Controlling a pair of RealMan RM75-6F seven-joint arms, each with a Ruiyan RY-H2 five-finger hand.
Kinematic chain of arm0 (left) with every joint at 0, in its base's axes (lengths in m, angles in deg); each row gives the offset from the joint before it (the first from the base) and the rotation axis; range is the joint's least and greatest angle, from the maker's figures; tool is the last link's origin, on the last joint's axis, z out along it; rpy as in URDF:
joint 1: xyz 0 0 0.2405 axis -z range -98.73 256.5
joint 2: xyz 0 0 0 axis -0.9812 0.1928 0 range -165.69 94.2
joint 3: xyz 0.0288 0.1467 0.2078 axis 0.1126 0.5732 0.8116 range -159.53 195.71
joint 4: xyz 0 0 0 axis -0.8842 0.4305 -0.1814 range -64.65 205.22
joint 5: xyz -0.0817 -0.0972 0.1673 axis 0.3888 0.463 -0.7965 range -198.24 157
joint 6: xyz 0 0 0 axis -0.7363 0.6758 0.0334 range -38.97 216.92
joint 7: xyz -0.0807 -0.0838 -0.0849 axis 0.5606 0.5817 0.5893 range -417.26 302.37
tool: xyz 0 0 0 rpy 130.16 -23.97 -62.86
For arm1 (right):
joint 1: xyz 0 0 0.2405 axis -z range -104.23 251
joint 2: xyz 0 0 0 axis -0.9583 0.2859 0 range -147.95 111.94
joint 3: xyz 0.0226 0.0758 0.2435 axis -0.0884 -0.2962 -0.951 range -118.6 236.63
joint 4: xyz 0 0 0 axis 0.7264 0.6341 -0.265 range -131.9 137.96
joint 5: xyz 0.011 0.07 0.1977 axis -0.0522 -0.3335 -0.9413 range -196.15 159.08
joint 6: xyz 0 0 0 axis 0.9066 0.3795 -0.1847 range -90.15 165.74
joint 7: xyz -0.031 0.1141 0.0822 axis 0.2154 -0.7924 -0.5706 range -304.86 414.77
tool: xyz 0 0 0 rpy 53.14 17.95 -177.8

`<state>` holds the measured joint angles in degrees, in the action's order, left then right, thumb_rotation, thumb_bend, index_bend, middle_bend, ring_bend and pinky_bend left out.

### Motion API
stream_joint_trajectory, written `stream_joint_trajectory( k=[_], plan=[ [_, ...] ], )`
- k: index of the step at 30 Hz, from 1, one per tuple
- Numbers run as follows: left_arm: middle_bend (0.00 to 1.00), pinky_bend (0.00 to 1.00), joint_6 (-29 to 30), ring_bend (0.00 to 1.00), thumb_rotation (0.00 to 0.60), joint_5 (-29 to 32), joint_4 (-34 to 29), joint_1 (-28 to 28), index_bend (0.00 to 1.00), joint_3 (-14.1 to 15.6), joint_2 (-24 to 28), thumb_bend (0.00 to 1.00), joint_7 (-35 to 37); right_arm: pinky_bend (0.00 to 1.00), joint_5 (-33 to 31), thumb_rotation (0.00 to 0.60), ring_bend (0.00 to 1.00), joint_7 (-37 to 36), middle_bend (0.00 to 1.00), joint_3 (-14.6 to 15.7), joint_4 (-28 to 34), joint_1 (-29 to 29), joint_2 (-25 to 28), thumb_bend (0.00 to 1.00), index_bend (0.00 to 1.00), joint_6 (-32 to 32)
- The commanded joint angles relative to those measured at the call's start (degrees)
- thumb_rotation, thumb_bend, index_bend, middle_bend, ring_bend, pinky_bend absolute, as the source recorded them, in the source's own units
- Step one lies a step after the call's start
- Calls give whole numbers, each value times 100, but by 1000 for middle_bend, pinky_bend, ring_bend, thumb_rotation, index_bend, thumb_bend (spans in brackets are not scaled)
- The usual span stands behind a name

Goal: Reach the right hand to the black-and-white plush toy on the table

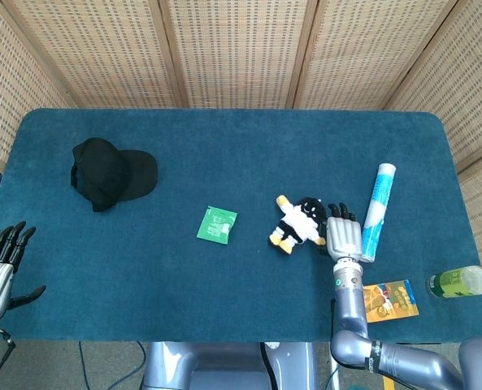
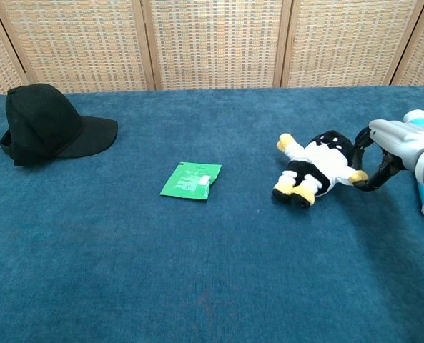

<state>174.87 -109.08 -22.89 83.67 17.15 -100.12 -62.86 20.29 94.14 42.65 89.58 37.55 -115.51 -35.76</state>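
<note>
The black-and-white plush toy [image 1: 298, 223] with yellow feet lies on its back on the blue table [image 1: 224, 146], right of the middle; in the chest view the plush toy [image 2: 314, 165] is at the right. My right hand [image 1: 344, 235] lies just to its right, fingers spread and pointing away from me. From the chest camera the right hand [image 2: 395, 144] curves its dark fingertips [image 2: 370, 178] against the toy's near arm, with nothing gripped. My left hand [image 1: 1, 268] hangs off the table's near left corner, fingers apart and empty.
A black cap [image 1: 109, 172] lies at the far left, a green packet [image 1: 216, 223] near the middle. A blue-and-white tube [image 1: 377, 210] lies close beside my right hand, with a small booklet [image 1: 392, 299] and a green bottle [image 1: 460, 282] near the right front edge.
</note>
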Motion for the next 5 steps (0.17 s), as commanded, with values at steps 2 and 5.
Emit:
stream_joint_trajectory(
  k=[2, 5],
  plan=[
    [0, 0, -11, 0, 600, 19, 33, -2, 0, 0, -5, 175, 21, 239, 1, 600, 99, 40, 219, -9, 43, -6, 31, 486, 630, 3],
    [0, 0, 1, 0, 600, 29, 49, -13, 0, 0, 4, 175, 54, 239, 3, 600, 99, 58, 219, -30, 72, -17, 40, 486, 630, -6]
  ],
)
